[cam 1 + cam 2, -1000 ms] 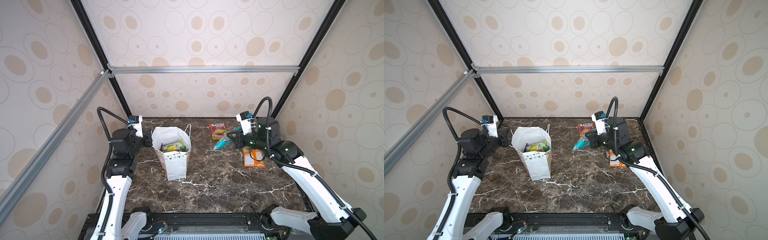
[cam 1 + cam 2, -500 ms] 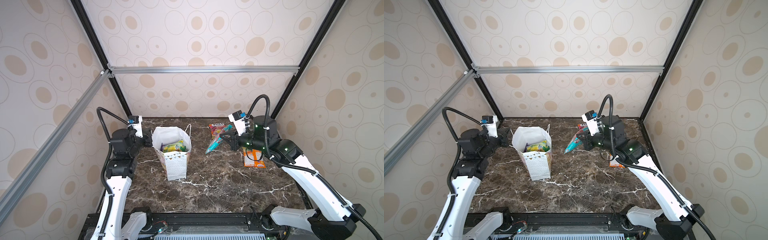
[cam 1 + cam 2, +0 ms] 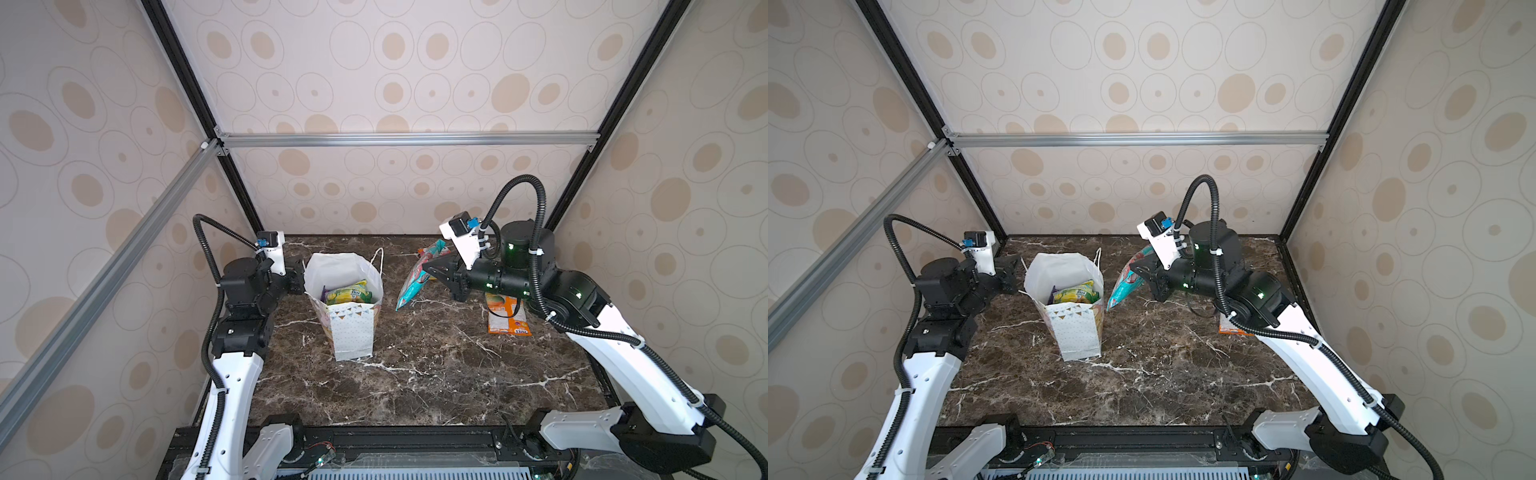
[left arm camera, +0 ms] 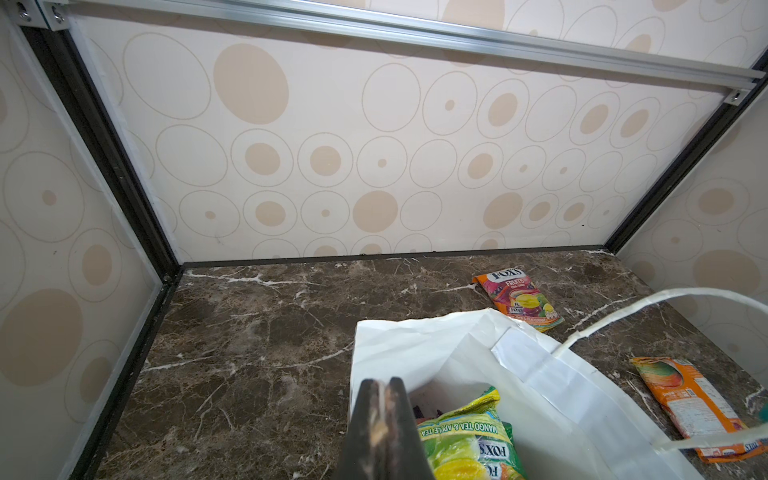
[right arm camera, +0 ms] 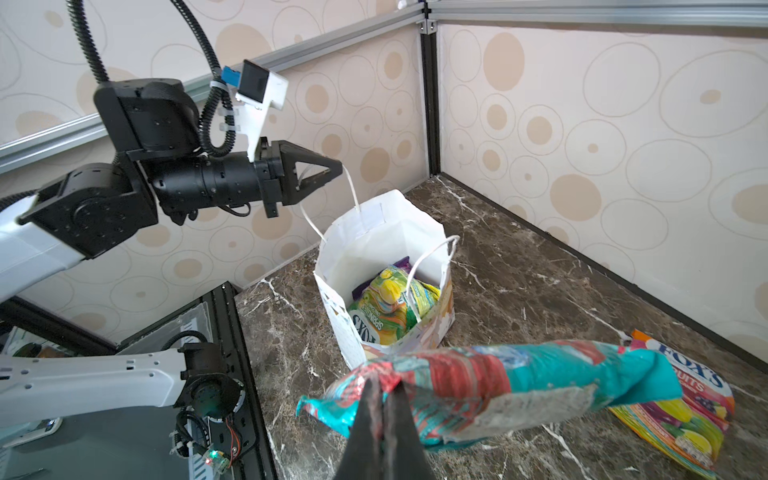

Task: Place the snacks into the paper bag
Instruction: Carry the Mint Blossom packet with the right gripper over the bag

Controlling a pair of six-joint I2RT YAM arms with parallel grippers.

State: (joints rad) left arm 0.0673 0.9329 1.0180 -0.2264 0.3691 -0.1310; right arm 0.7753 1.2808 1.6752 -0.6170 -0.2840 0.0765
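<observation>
Right gripper [image 3: 428,269] has swung toward the paper bag [image 3: 353,332] w/ teal pouch [image 3: 411,284] pinched, now held near its rim. Left gripper [image 5: 334,166] pinches the cord handle [image 5: 352,189]. Step: carry; next needs lift over rim, then drop.

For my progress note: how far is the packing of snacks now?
Done: a yellow-green pouch and a purple pouch lie in the paper bag. In hand: the right gripper holds a teal pouch aloft beside it; the left gripper pinches a bag handle. Left: the orange-pink pouch and the orange pouch on the table.
</observation>
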